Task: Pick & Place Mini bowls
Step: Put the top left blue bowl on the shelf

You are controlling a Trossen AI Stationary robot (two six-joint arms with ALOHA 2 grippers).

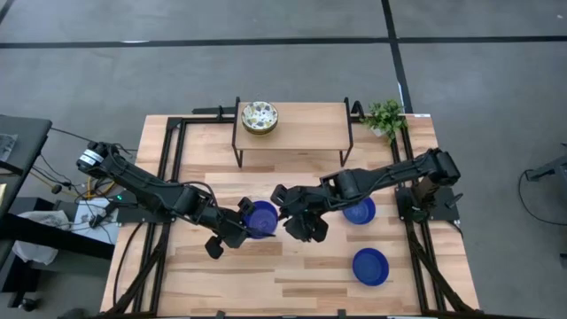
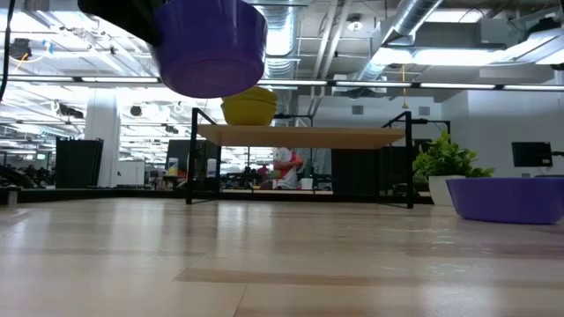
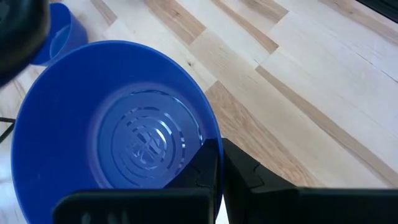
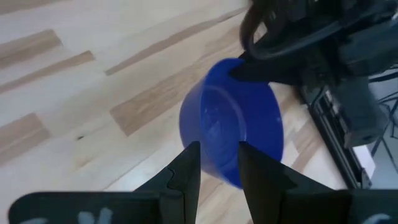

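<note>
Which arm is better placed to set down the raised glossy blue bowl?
Left. The left gripper grips the glossy blue round bowl by its rim, off the table. The right gripper is open beside it, gripping nothing.

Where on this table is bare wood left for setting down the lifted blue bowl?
The left gripper holds a blue bowl off the wood. The near-left corner is bare, as is the strip along the near edge left of the front blue bowl. It is crowded mid-table, where the right gripper closes in, with another blue bowl to the right of it.
</note>
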